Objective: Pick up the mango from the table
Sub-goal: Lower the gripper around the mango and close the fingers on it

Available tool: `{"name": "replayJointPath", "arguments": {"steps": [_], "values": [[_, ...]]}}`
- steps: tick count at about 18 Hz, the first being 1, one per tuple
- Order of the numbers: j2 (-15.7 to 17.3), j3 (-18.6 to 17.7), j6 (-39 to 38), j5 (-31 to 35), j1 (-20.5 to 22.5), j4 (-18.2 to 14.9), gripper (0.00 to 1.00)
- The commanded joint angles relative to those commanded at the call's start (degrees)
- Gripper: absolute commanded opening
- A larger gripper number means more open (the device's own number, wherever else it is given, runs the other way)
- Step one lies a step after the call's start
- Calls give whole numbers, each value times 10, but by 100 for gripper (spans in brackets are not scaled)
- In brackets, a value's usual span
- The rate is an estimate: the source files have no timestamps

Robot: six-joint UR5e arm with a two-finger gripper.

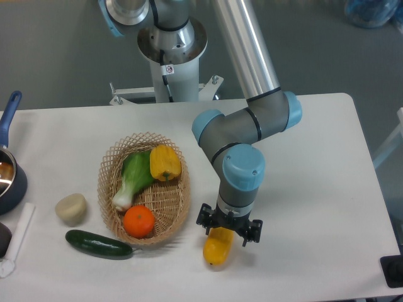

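Spread black pincer (228, 230) hovers over the smooth oval yellow-orange mango (217, 248) near the white counter's (315, 189) front edge; an off-centre pinch could roll it away.

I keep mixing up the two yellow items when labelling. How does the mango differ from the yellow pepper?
The mango is a smooth, long oval; the pepper is blocky and lobed. The mango lies on the bare table; the pepper sits in the wicker basket beside a leafy green vegetable. The claw covers the mango's upper end, while the pepper is in full view. Both are yellow-orange.
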Motion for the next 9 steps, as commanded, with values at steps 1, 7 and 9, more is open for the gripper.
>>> {"name": "replayJointPath", "arguments": {"steps": [1, 7, 9], "values": [[-2, 1, 0, 0, 0, 0, 100], [-6, 0, 0, 2, -6, 0, 100], [-6, -1, 0, 3, -6, 0, 100]]}}
